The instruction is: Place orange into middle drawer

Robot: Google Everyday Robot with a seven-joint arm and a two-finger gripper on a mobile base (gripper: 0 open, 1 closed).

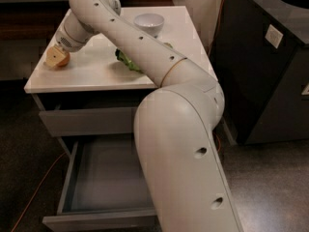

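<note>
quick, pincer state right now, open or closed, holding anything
pincer: down at the orange near the left edge of the countertop; still open, starting to close.
</note>
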